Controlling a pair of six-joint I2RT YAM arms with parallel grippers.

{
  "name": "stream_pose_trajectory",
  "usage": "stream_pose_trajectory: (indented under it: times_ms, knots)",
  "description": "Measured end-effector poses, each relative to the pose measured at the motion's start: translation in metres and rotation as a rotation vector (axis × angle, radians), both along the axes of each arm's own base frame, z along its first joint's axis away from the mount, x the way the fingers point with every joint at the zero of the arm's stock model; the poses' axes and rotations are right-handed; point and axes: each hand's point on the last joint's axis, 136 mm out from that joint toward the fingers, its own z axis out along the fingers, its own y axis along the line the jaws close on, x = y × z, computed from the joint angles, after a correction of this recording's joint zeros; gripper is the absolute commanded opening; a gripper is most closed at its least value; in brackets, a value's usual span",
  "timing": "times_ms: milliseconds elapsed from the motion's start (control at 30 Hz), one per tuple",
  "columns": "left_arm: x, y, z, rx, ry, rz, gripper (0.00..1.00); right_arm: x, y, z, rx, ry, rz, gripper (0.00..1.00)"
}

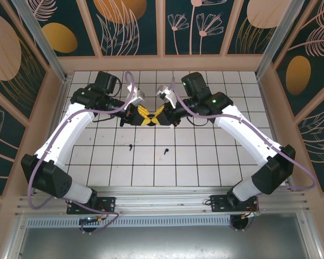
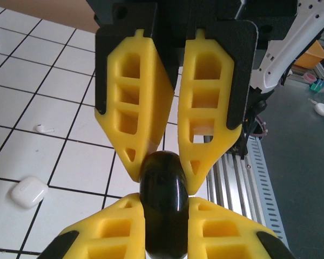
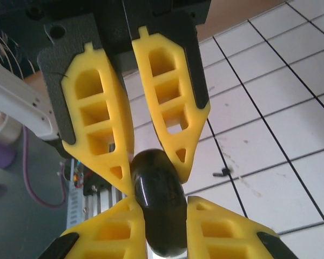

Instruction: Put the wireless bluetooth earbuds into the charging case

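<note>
Clamping charging case [image 2: 163, 216] | left gripper [image 2: 164, 198], right gripper [image 3: 162, 199] | earbuds [image 1: 130, 145] on open tiles [image 1: 205, 162]

Left arm [image 1: 70, 129] and right arm [image 1: 243, 129] both extend from their bases and angle inward, with the wrists converging over mid-table. Left gripper [image 1: 146, 118] and right gripper [image 1: 157, 117] face each other tip to tip. Each has its jaws clamped on the same black charging case [image 2: 163, 216].

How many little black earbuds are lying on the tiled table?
2. The left earbud lies on the white tiles near the middle; the right earbud lies to its right, apart from it. Others may be hidden.
</note>
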Motion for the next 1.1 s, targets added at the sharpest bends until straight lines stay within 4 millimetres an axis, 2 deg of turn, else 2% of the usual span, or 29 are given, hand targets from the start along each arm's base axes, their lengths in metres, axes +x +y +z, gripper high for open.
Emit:
stream_pose_trajectory:
  times_ms: [133,267,367,533,667,800,867,967,1100]
  knots:
    - [0.002,0.0,0.008,-0.015,-0.003,0.019,0.35,0.001,-0.001,0.006,0.089,0.023,-0.021,0.0]
    - [0.009,0.001,0.031,-0.079,-0.077,0.068,0.57,0.003,-0.001,0.015,0.163,0.056,-0.049,0.0]
    - [0.015,0.011,0.044,-0.14,-0.109,0.153,0.77,0.011,-0.003,0.021,0.21,0.079,-0.098,0.0]
    - [0.037,0.041,0.053,-0.259,-0.088,0.394,0.69,0.031,-0.016,0.031,0.312,0.114,-0.235,0.0]
    - [0.044,0.047,0.054,-0.387,-0.03,0.491,0.69,0.042,-0.018,0.047,0.418,0.134,-0.293,0.0]
    - [0.046,0.046,0.043,-0.483,0.062,0.532,0.69,0.043,-0.013,0.07,0.521,0.128,-0.308,0.0]
    - [0.042,0.039,0.043,-0.525,0.091,0.522,0.7,0.041,-0.009,0.083,0.575,0.115,-0.301,0.0]
    - [0.031,0.025,0.055,-0.594,0.112,0.466,0.68,0.039,-0.002,0.094,0.635,0.111,-0.288,0.0]
    - [0.027,0.023,0.072,-0.693,0.127,0.422,0.63,0.044,0.006,0.092,0.66,0.142,-0.291,0.0]
